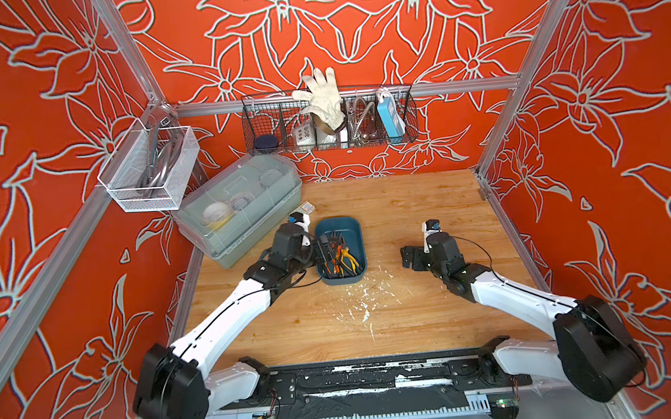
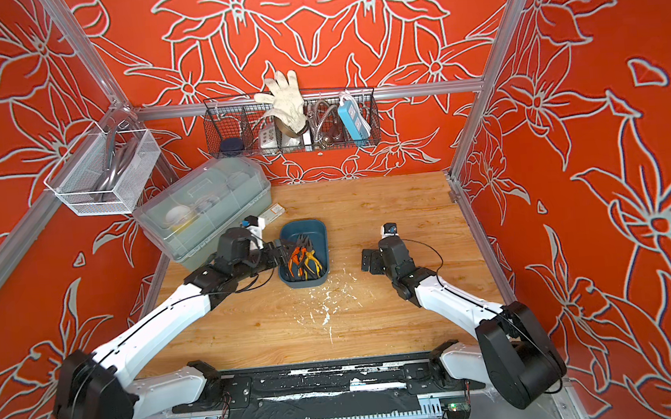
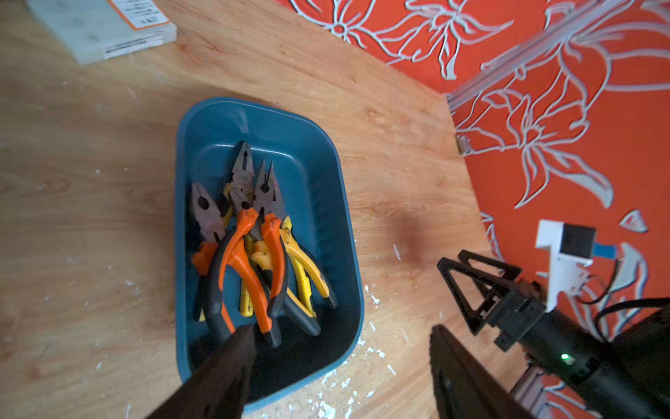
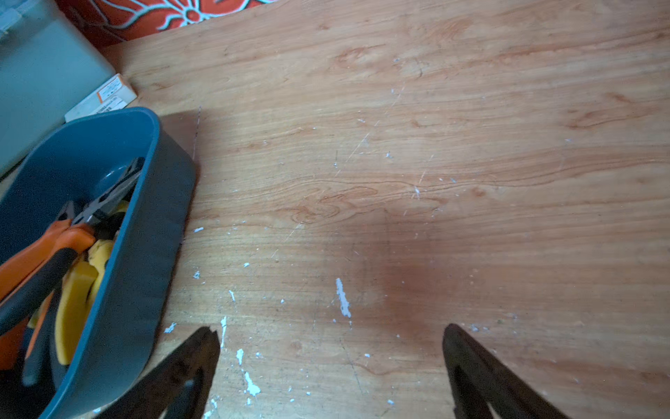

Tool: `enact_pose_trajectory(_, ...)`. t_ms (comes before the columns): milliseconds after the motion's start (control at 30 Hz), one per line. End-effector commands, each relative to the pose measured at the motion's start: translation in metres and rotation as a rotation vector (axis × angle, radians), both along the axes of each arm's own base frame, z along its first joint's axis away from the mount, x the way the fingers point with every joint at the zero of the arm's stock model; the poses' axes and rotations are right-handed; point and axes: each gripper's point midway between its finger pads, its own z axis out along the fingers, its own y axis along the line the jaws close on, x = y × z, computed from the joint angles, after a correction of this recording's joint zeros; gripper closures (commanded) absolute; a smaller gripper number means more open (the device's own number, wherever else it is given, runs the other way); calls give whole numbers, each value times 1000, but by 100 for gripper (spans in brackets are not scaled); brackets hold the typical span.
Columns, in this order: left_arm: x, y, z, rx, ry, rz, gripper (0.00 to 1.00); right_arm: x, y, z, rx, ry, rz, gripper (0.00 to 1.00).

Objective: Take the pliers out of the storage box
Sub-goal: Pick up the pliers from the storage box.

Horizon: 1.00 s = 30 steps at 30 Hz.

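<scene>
Gaping left fingers (image 3: 232,362): wide apart and holding nothing. One tip is at the end of an orange handle inside the box; I cannot tell if it touches. The second finger shows beyond the box wall, over the table.
Right fingers (image 4: 467,362): also wide apart and empty, low over bare wood. In the wrist view the box stands at their side.
Pliers (image 3: 250,235): all inside the box, in one heap. The two orange-and-black pairs lie on top, and the yellow-and-black ones lie under and beside them. The dark metal heads point to the far end of the box, the handles to the near end.
Storage box (image 3: 328,217): dark teal, shallow, without lid, standing flat on the table.
Top views: the storage box (image 1: 337,224) (image 2: 306,226) is a little left of the middle. The left fingers (image 1: 325,251) are at its left rim. The right fingers (image 1: 409,256) are well apart from it, on its right.
Table (image 1: 407,205): light wood, with white paint flecks (image 1: 364,310) on the near side of the box.
Behind the box: a small white carton (image 3: 105,32) with an orange label lies beside a grey translucent bin (image 1: 239,201) with a lid.
Walls: a black wire basket (image 1: 329,121) hangs at the back with a pale glove (image 1: 322,93) sticking out. A white mesh basket (image 1: 150,167) hangs on the left.
</scene>
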Motion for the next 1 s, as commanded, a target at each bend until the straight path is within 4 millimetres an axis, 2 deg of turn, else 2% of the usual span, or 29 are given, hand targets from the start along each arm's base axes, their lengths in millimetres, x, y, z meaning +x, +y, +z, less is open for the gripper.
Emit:
enact_pose_trajectory(0, 14, -3, -12, 133, 7, -5, 25, -1, 9, -1, -12, 15, 58, 0)
enact_pose_trajectory(233, 37, -10, -48, 273, 119, -38, 33, 1, 19, -4, -1, 45, 99, 1)
enact_pose_trajectory(433, 44, 3, -82, 412, 199, -13, 40, 3, 22, -5, -7, 50, 112, 1)
enact_pose_trajectory(967, 40, 7, -122, 510, 292, -47, 57, 4, 36, -10, 39, 79, 151, 2)
